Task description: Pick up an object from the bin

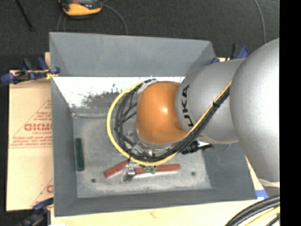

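My gripper (129, 173) hangs low near the front of the bin, mostly hidden under the orange wrist cover. It is right over two red-brown sticks (113, 171) that lie flat along the bin's front floor, the left one slanting and the right one running nearly from left to right. Their inner ends are by the gripper, and the right stick (170, 167) shows past it. Whether either stick is gripped is hidden from me. A dark green bar (79, 154) lies lengthwise near the bin's left wall, well apart from the gripper.
The arm and its orange cover with looped cables hide the middle and right of the bin floor. Bare grey floor shows between the green bar and the gripper and along the front right.
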